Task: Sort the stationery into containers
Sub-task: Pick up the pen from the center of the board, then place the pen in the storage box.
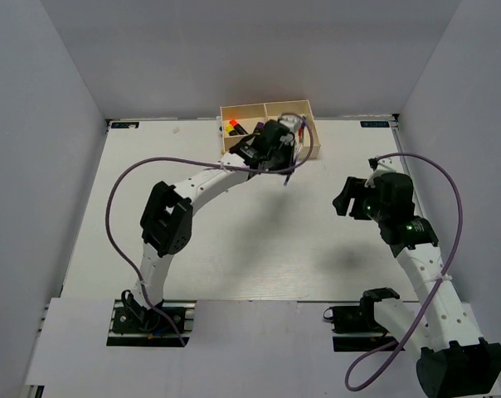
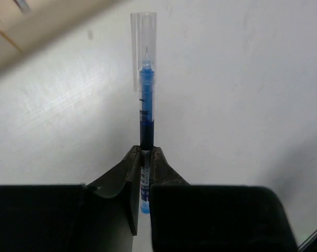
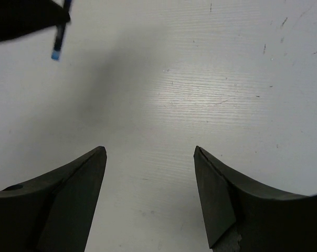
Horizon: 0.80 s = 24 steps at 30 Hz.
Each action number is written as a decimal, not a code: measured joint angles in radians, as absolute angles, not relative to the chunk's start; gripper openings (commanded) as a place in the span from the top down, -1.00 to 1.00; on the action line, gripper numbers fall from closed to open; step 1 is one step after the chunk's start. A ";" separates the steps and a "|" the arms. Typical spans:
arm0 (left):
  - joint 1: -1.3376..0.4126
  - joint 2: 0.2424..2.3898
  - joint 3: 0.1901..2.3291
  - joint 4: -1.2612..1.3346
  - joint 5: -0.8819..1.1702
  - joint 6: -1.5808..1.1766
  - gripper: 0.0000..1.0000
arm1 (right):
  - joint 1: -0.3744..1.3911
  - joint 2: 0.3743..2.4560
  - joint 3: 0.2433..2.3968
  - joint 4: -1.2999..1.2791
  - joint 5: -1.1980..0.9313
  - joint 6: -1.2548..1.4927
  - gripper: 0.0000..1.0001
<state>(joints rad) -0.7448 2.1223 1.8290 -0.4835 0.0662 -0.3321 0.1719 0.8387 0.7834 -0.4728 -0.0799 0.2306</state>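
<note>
My left gripper (image 1: 282,157) (image 2: 146,149) is shut on a thin blue pen (image 2: 146,100) with a clear cap. It holds the pen above the white table, just in front of the cream tray (image 1: 310,151), whose edge shows in the left wrist view (image 2: 11,37). The pen's tail end shows in the right wrist view (image 3: 56,52). The tray's left compartment holds black highlighters with an orange end (image 1: 232,124) showing. Thin pens (image 1: 299,125) lie in its right compartment. My right gripper (image 1: 343,199) (image 3: 149,152) is open and empty over bare table, right of the tray.
Purple cables (image 1: 118,199) loop beside both arms. Grey walls enclose the table on the left, back and right. The tray stands against the back edge.
</note>
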 measured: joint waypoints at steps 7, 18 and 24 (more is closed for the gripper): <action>-0.743 2.104 2.103 -0.167 -0.162 -0.373 1.00 | 0.150 0.867 0.818 -0.472 -0.081 0.262 -0.48; -0.735 2.459 2.198 0.500 -0.339 -0.143 1.00 | 0.134 0.875 0.818 -0.472 -0.102 0.258 -0.50; -0.735 2.666 2.225 0.490 -0.364 -0.111 1.00 | 0.126 0.867 0.817 -0.472 -0.124 0.255 -0.49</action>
<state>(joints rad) -0.7349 2.6656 2.2246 0.4904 -0.3641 -0.1112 0.1261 0.8669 0.8169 -0.4717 -0.1242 0.2546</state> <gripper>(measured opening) 0.186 0.746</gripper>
